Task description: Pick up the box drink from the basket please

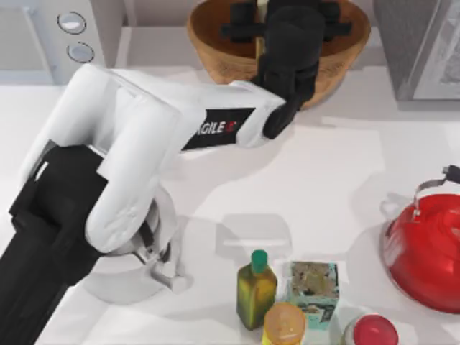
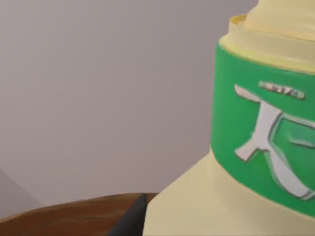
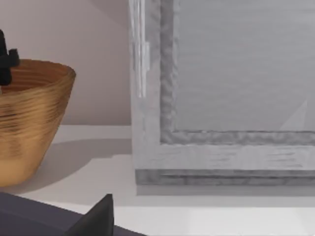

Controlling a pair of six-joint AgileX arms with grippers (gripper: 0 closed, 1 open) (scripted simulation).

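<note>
Box drink (image 2: 206, 206) above basket (image 1: 215, 54), white table (image 1: 323, 180)

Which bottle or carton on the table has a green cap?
The olive-oil bottle, at the front of the table. Beside it, the teal carton has a brownish printed top, and the orange item has no green.

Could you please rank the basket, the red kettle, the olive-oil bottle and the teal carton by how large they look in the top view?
1. Basket, partly covered by the left arm.
2. Red kettle, cut off by the picture's edge.
3. and 4. Olive-oil bottle and teal carton: these look alike, so I won't rank them.
</note>
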